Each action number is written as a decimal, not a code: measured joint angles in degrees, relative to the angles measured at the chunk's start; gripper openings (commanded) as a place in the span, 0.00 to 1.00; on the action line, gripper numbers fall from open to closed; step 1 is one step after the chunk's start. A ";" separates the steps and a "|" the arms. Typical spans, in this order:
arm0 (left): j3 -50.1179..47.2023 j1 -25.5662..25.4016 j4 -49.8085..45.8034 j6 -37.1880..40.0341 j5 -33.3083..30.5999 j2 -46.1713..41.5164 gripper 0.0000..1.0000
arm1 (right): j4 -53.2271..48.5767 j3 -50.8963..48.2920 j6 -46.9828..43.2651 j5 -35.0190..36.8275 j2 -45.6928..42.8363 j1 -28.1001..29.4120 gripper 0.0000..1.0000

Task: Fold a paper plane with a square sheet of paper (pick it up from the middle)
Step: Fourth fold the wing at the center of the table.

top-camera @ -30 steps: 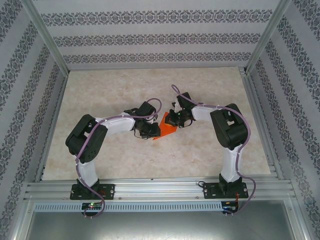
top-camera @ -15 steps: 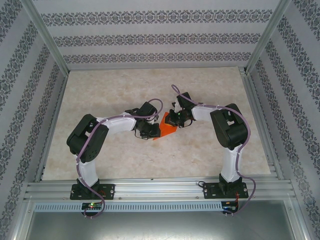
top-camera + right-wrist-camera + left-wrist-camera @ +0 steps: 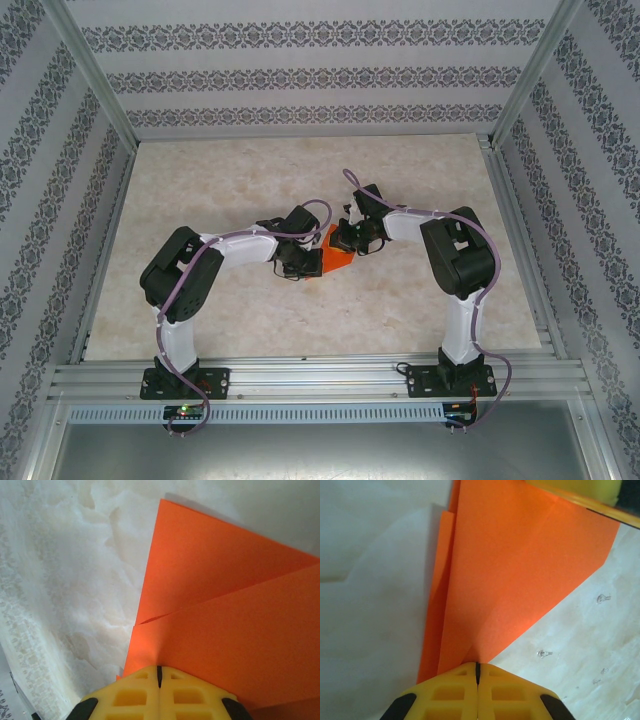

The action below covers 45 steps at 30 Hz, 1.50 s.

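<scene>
Your left gripper [image 3: 303, 265] has edged in toward the right one over the last second and closed its yellow fingers, while the right gripper [image 3: 345, 240] has stayed put. Both pairs of jaws are now pressed together. The left pair pinches the narrow point of the thin, bright orange-red sheet of paper [image 3: 335, 257], which is already partly folded and spans the gap between the two grippers above the pale marbled table [image 3: 230, 180]. From the left gripper [image 3: 478, 666] the orange-red sheet of paper [image 3: 520, 570] fans out straight ahead of the jaws. A second layer peeks out just to their left, and a yellow finger [image 3: 580, 490] of the other arm sits at the far end. Ahead of the right gripper [image 3: 159, 669], which looks clamped on the paper's near edge, a flap edge crosses the orange-red sheet of paper [image 3: 225, 605] up and to the right. You are, I judge, mid-fold with both ends held. Move the two hands together so the thin sheet neither tears nor buckles, line up the offset layers left of the left jaws, and only then press the crease.
</scene>
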 measured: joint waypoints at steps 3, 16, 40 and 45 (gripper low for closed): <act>0.00 0.00 -0.09 0.24 -0.28 0.00 0.07 | -0.11 0.04 -0.04 0.00 0.00 0.00 0.02; -0.90 0.13 1.75 0.42 0.31 -0.39 0.06 | -0.68 0.44 -0.22 -0.02 0.20 0.00 0.02; -4.55 2.36 6.01 0.39 0.79 -1.95 0.00 | -1.49 1.09 -1.20 -0.02 0.63 0.00 0.02; -6.75 4.24 8.61 -0.09 2.71 -2.73 0.00 | -2.05 1.60 -1.60 -0.02 0.85 0.00 0.02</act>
